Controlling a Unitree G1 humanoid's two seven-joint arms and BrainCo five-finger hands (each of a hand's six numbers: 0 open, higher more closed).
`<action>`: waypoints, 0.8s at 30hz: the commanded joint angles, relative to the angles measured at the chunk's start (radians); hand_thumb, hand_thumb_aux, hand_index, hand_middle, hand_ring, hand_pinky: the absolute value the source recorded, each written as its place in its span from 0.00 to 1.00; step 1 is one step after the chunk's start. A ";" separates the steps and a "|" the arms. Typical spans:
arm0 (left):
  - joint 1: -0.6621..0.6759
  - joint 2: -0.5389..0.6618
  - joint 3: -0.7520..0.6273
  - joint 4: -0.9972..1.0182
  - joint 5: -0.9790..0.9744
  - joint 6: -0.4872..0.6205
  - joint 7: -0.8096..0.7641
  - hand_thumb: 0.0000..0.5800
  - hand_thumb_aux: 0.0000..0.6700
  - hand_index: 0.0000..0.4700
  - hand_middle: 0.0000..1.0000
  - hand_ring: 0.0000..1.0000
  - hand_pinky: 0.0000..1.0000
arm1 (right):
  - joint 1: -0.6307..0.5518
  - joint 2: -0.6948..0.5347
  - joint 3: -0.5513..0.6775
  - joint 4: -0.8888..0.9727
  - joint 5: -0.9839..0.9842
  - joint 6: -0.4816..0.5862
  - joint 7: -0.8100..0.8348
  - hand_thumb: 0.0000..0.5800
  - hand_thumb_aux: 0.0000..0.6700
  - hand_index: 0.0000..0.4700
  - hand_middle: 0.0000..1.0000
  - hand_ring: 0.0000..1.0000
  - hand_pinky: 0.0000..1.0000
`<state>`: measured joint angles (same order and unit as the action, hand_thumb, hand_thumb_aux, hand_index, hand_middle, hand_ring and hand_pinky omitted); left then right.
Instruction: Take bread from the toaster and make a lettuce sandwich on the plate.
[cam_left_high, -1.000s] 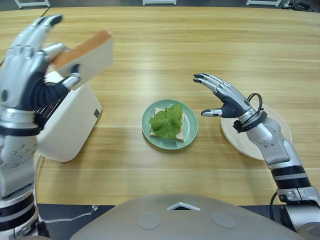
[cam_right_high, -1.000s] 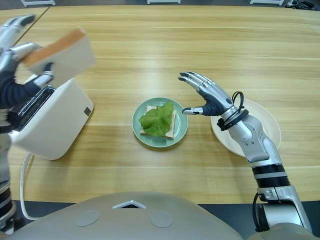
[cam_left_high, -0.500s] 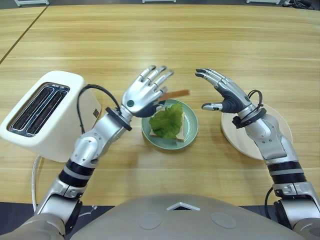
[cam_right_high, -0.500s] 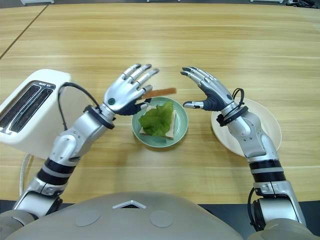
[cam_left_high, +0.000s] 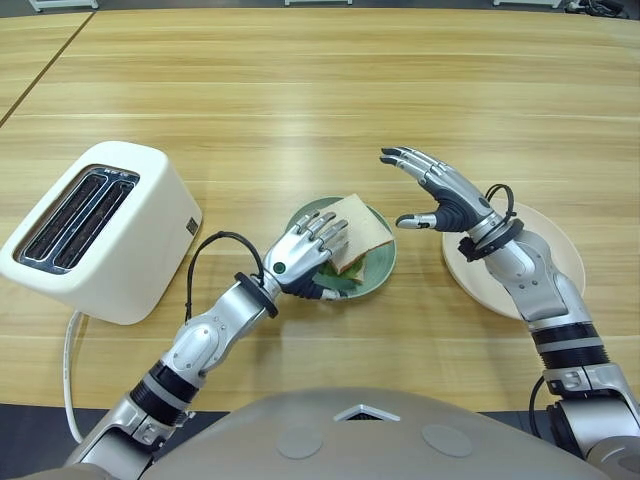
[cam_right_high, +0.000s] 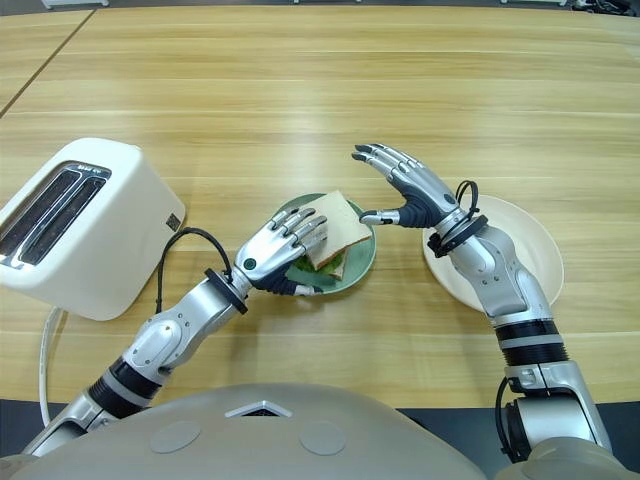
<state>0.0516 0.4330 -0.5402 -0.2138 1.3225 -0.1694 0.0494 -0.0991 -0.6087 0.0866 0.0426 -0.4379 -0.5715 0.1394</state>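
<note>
bread on the lettuce, left hand at its edge
the left hand (cam_left_high: 300, 258) is open at the bread slice's left edge; the slice lies tilted over the lettuce (cam_left_high: 345, 283) on the green plate (cam_left_high: 388, 256). the right hand (cam_left_high: 440, 190) hovers wide open just right of it. the toaster (cam_left_high: 100, 230) stands well left of the left hand.

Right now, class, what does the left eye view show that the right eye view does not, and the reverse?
Left eye view alone: no extra object. Right eye view alone: none either, just a wider strip of table right of the empty plate. Both: the open left hand at the bread slice over the lettuce on the green plate, the open right hand beside it, and the toaster.
</note>
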 joint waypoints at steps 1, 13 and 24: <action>0.011 0.001 0.028 -0.049 -0.048 0.018 -0.041 0.00 0.00 0.00 0.00 0.00 0.00 | 0.006 -0.010 0.024 0.006 -0.019 -0.009 0.029 0.00 0.00 0.00 0.00 0.00 0.00; 0.261 0.157 0.346 -0.415 -0.776 -0.038 -0.315 0.67 0.42 0.42 0.00 0.00 0.00 | 0.185 -0.246 -0.010 -0.179 0.239 -0.098 0.293 0.00 0.00 0.00 0.20 0.20 0.20; 0.325 0.293 0.177 -0.123 -0.835 -0.098 -0.601 1.00 0.97 0.97 1.00 1.00 1.00 | 0.376 -0.293 0.177 -0.305 0.225 0.056 0.556 1.00 1.00 1.00 1.00 1.00 1.00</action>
<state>0.4235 0.7545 -0.3170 -0.4116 0.3921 -0.2790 -0.5569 0.2899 -0.9535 0.2310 -0.2771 -0.1395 -0.5538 0.7099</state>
